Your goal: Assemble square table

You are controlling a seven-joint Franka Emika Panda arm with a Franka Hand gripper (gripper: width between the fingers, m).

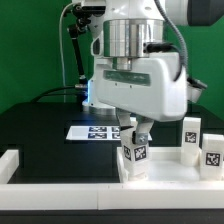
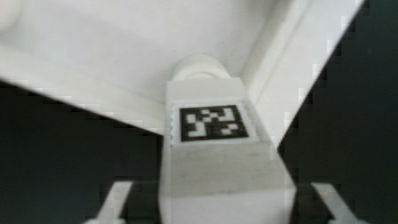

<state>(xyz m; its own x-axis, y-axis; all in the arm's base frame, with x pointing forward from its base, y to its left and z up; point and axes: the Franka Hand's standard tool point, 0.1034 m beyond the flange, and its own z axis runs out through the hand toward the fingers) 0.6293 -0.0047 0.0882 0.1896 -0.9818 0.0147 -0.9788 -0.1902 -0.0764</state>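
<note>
A chunky white leg (image 1: pixel 135 152) with a black-and-white tag stands upright under my gripper (image 1: pixel 135 133). In the wrist view the leg (image 2: pixel 217 130) lies between my two fingers (image 2: pixel 118 200), with a dark finger pad on each side, and the gripper (image 2: pixel 222 203) is closed on it and holding it. The leg's far end meets the white square top (image 2: pixel 98 60) close to its raised rim (image 2: pixel 288 55). In the exterior view the top (image 1: pixel 168 172) lies low at the front right, partly hidden by the leg and gripper. Two more tagged legs (image 1: pixel 190 136) (image 1: pixel 214 152) stand at the right.
The marker board (image 1: pixel 92 131) lies on the black table behind the gripper. A long white low rail (image 1: pixel 90 194) runs along the front and another (image 1: pixel 10 163) at the exterior view's left. A green wall and cables stand at the back.
</note>
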